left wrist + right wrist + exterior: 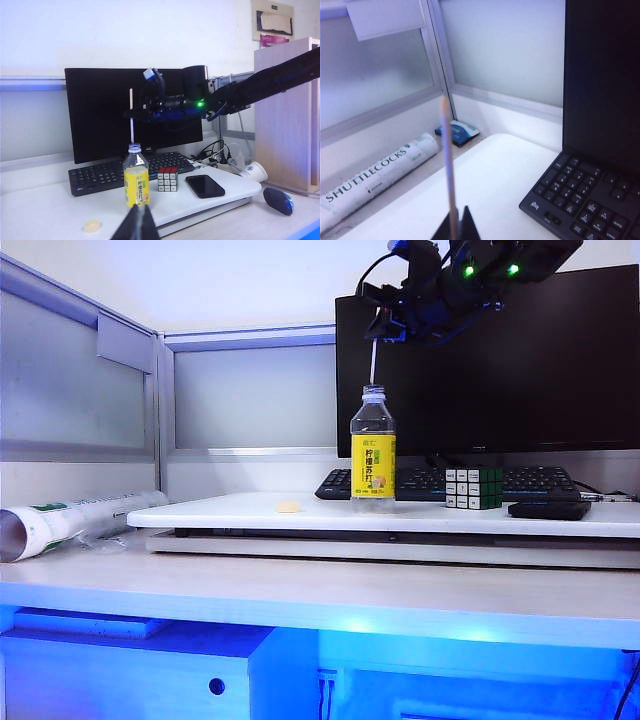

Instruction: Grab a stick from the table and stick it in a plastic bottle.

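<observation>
Pale bare wood on the stick [448, 165], matt and smooth, pinched in the dark matt fingers of the right gripper [454, 227], high above the bottle. Clear glossy plastic on the plastic bottle [373, 448], with a shiny yellow label. The table [300, 590] looks smooth, pale laminate with a soft sheen. Left gripper [139, 225], high in front of the raised board, shows matt black tips. Glossy phone [204, 185] glass; shiny printed tube [375, 175] marked shuttlecocks; satin plastic cube [473, 487].

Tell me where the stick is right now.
The stick hangs upright in the right gripper, in the air directly above the open mouth of the plastic bottle, in front of the dark monitor, in the exterior view.
</observation>
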### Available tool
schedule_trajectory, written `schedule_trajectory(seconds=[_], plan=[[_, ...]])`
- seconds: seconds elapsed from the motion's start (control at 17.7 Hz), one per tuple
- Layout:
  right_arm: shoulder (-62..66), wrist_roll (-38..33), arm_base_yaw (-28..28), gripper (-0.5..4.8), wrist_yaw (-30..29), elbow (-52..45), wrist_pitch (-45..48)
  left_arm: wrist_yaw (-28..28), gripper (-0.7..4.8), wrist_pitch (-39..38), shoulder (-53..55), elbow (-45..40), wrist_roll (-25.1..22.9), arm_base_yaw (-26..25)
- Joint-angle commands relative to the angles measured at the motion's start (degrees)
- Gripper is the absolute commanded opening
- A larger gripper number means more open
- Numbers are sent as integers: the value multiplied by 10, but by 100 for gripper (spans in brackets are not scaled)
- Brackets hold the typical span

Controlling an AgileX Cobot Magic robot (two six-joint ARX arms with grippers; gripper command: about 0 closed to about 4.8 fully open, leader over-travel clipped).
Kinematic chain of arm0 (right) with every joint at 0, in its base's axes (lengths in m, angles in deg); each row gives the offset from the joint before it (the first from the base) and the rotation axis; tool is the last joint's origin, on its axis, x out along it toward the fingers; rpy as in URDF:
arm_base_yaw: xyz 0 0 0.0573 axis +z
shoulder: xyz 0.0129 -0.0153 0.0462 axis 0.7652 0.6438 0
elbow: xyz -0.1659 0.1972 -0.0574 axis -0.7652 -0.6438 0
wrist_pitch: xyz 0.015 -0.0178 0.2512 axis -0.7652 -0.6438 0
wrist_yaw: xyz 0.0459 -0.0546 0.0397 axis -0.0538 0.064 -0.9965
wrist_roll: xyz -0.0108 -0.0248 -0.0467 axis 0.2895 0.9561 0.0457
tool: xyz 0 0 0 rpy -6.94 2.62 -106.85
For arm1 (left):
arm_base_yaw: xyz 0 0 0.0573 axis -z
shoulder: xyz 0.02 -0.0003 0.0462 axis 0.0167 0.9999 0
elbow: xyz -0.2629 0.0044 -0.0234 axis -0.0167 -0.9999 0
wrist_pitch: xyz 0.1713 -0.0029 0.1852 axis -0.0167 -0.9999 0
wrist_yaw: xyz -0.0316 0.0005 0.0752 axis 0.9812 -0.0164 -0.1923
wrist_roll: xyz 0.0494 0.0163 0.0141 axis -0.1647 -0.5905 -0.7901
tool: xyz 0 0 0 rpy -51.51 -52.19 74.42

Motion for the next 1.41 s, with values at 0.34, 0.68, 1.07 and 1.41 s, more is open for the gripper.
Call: schedule_trajectory(seconds=[0.34, 0.68, 1.07, 1.41], plan=[[3, 14, 1, -8, -10, 3, -19, 2, -5, 7, 0, 2, 3, 0], [2, 12, 1, 182, -18, 3, -21, 2, -5, 7, 0, 2, 3, 0], [-7, 12, 0, 88, -18, 3, -24, 2, -5, 7, 0, 2, 3, 0], [-101, 76, -1, -3, 49, 2, -89, -114, -5, 1, 0, 0, -1, -1]])
